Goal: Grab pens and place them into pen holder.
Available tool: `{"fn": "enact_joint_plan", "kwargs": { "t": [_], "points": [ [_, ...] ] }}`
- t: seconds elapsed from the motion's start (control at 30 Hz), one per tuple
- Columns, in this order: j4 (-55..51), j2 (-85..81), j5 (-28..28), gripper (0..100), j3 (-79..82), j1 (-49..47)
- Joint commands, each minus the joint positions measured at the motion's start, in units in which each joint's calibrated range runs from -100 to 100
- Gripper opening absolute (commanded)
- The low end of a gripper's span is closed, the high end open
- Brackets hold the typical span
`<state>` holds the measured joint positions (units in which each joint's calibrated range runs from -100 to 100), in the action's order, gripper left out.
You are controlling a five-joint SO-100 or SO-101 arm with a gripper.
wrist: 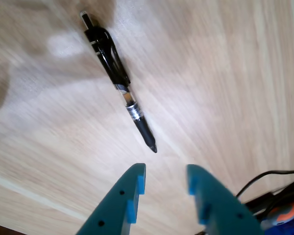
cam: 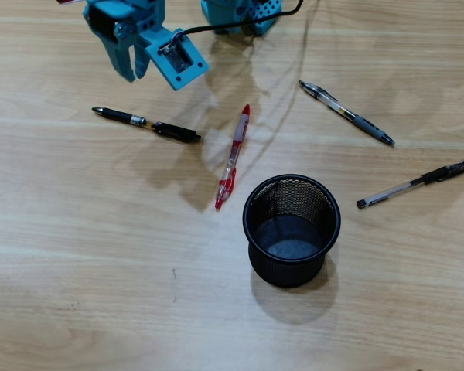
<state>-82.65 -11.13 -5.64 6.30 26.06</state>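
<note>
Several pens lie on the wooden table. A black pen (cam: 145, 124) lies at the left, a red pen (cam: 232, 158) in the middle, a grey-black pen (cam: 346, 113) at the upper right, and a clear black-capped pen (cam: 414, 183) at the right. The black mesh pen holder (cam: 291, 229) stands upright and looks empty. My blue gripper (cam: 134, 71) hovers above and beyond the black pen, open and empty. In the wrist view the gripper (wrist: 165, 176) is open, with the black pen (wrist: 118, 78) just ahead of its tips, apart from them.
The arm's blue base (cam: 240, 14) and a black cable (cam: 216, 28) sit at the top edge of the overhead view. A cable (wrist: 269, 178) also shows at the lower right of the wrist view.
</note>
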Motion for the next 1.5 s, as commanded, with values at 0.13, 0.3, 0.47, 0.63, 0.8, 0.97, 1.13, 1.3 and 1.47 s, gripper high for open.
{"fn": "enact_joint_plan", "kwargs": {
  "t": [0.13,0.3,0.47,0.63,0.8,0.97,1.13,1.3,1.47],
  "points": [
    [0.9,0.3,5.1,28,-2.8,1.6],
    [0.2,4.9,7.6,28,-2.2,2.7],
    [0.0,14.1,8.9,28,-2.0,3.2],
    [0.9,19.9,8.5,25,1.9,6.5],
    [4.9,19.7,8.5,22,8.3,9.5],
    [14.2,19.7,8.5,22,15.1,9.2],
    [17.8,19.7,8.4,22,15.9,8.9],
    [19.3,19.8,8.3,22,16.1,9.3],
    [20.9,19.8,7.3,21,18.2,9.3]
  ]
}}
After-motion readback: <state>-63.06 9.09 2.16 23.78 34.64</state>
